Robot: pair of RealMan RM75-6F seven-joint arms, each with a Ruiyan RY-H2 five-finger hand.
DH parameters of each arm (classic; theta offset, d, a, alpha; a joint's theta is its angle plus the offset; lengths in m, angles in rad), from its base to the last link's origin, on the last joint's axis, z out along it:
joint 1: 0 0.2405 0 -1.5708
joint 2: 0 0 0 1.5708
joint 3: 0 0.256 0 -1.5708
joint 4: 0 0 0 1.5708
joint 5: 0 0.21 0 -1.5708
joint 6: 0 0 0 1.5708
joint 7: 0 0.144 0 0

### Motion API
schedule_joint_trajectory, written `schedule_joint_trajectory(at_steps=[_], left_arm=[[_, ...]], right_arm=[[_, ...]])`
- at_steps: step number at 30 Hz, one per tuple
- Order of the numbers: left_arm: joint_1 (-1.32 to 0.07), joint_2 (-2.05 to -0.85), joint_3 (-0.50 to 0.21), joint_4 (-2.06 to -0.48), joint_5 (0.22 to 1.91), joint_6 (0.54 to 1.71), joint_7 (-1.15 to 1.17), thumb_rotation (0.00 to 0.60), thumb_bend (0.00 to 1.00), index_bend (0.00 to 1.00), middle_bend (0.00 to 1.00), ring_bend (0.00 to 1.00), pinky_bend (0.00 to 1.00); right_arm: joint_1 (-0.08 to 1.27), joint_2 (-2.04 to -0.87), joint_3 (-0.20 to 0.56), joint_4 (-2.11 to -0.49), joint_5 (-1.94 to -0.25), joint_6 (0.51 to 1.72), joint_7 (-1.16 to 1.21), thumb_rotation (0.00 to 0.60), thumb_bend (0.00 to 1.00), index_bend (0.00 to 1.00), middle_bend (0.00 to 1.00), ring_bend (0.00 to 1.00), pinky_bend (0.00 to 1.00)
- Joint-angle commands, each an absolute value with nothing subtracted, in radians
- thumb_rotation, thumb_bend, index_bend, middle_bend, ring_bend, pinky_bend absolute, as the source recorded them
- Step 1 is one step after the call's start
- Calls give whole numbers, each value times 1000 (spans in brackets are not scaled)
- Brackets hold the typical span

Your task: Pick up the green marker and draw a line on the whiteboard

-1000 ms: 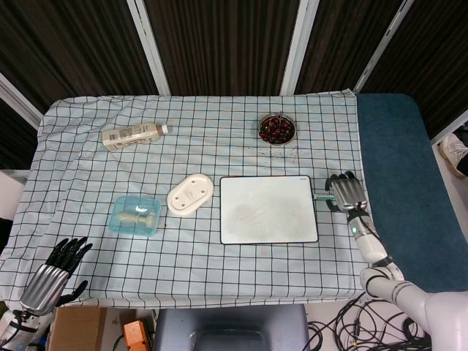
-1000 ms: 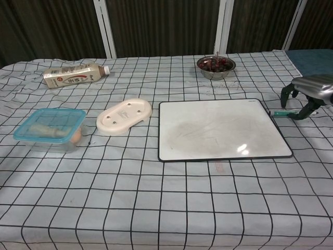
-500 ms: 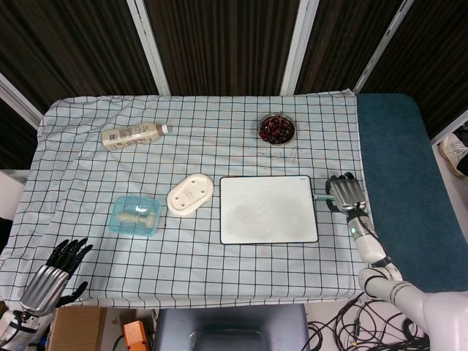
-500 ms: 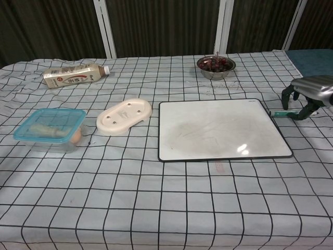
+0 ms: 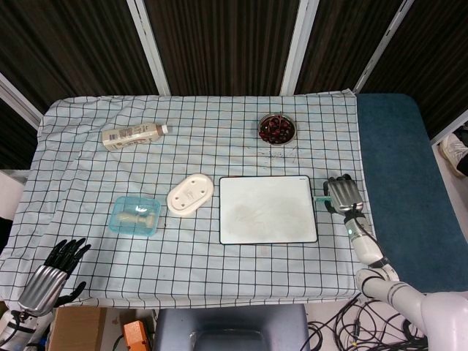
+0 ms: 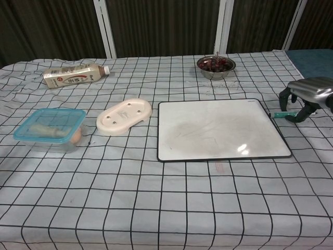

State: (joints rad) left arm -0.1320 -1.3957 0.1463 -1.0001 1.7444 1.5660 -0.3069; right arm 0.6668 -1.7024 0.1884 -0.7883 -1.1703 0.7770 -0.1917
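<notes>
The whiteboard [image 5: 268, 209] [image 6: 221, 129] lies flat on the checked cloth, right of centre. A green marker [image 5: 319, 198] [image 6: 281, 114] lies on the cloth just past the board's right edge. My right hand [image 5: 344, 195] [image 6: 307, 94] arches over the marker's far end, fingers curved down on either side of it and hiding part of its length. The marker still rests on the cloth. My left hand [image 5: 53, 274] hangs over the table's near left corner, fingers apart and holding nothing; the chest view does not show it.
A lying bottle [image 5: 134, 136] [image 6: 73, 75] is at the back left, a metal bowl of cherries [image 5: 277, 129] [image 6: 215, 65] behind the board. A white soap dish [image 5: 191, 194] [image 6: 124, 115] and a blue lidded box [image 5: 135, 215] [image 6: 49, 128] sit left of the board.
My right hand has shifted slightly toward the board and settled a little lower over the marker. The marker and my left hand have not moved.
</notes>
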Motion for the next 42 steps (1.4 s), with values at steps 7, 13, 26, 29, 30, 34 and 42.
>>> schedule_joint_trajectory(at_steps=[7, 13, 26, 29, 30, 34, 42], left_arm=[[-130, -1396, 146, -995, 1745, 1570, -313, 600, 351, 0, 0, 0, 0], [-130, -1396, 146, -994, 1746, 1569, -315, 600, 351, 0, 0, 0, 0], [-131, -1394, 148, -998, 1748, 1566, -311, 600, 350, 0, 0, 0, 0], [-129, -1392, 147, -1000, 1747, 1567, -308, 600, 351, 0, 0, 0, 0], [-128, -1391, 147, -1001, 1746, 1568, -307, 600, 351, 0, 0, 0, 0], [-126, -1387, 146, -1004, 1744, 1570, -306, 600, 351, 0, 0, 0, 0], [-127, -1381, 143, -1007, 1740, 1568, -311, 600, 350, 0, 0, 0, 0]], right_arm=[[664, -1705, 181, -792, -1182, 801, -215, 600, 326, 665, 423, 327, 226], [659, -1720, 164, -778, -1199, 821, -244, 600, 329, 736, 472, 372, 260], [642, -1781, 150, -699, -1241, 897, -260, 600, 331, 947, 633, 596, 557], [640, -1799, 149, -671, -1249, 906, -245, 600, 332, 987, 668, 636, 594], [640, -1805, 148, -660, -1255, 910, -239, 600, 334, 996, 683, 650, 604], [636, -1818, 145, -635, -1284, 948, -192, 600, 344, 1000, 727, 697, 640], [615, -1783, 151, -661, -1371, 1124, 28, 600, 387, 1000, 754, 734, 703]])
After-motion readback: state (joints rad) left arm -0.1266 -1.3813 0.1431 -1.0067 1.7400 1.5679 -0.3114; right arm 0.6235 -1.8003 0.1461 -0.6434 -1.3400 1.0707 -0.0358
